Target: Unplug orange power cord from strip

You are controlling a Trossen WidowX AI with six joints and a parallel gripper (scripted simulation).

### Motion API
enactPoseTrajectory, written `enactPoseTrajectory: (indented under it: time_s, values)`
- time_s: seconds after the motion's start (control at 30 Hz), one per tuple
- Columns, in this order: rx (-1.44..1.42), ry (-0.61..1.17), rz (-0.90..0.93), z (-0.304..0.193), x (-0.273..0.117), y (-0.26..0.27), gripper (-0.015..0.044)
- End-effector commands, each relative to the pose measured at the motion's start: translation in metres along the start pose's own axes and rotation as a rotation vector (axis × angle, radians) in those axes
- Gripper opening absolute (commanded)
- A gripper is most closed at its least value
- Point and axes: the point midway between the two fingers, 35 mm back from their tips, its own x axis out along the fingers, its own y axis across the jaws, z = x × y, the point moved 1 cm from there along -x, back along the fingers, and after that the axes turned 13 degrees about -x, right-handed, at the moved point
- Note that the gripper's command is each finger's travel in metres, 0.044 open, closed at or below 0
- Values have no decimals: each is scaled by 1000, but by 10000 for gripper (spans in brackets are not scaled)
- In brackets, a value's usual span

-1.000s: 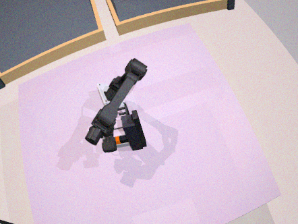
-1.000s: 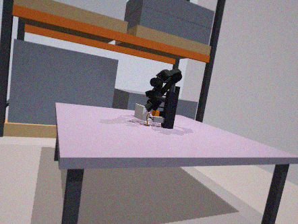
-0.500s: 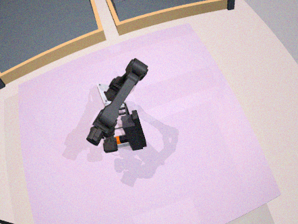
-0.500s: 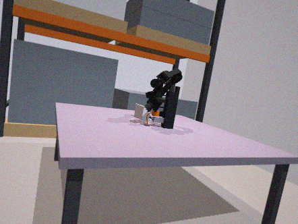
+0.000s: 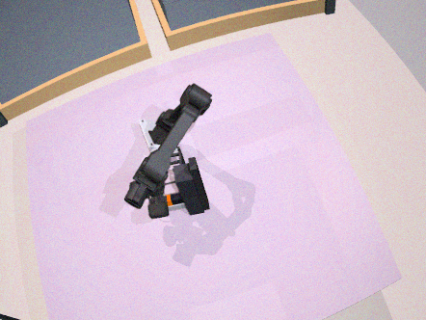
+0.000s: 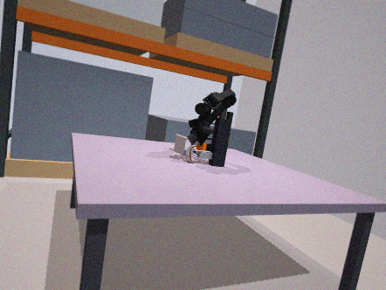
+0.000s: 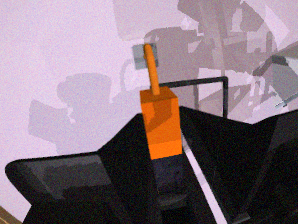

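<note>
Wrist view: jaws clamped on the orange plug (image 7: 160,124), frame centre.
Cord (image 7: 152,70) runs up from the plug toward a grey bit near top centre. Top view: plug (image 5: 170,200) sits low-centre on the lilac desk (image 5: 289,193), between dark gripper parts, under the arm (image 5: 170,145). Strip not clearly made out.

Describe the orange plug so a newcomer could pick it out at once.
Start at the lilac table and follow the black arm down to its claw. The claw is closed on the orange plug, a boxy block with a thin orange cord leaving its end. Nothing else on the table is orange.
</note>
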Motion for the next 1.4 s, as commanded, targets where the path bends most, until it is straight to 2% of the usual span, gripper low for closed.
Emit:
enactPoseTrajectory:
  time_s: [0.0,0.87,1.37]
  values:
    - [0,0,0,0,0,0,0]
    - [3,-3,0,34,-2,-6,0]
    - [4,2,-1,32,-4,-6,394]
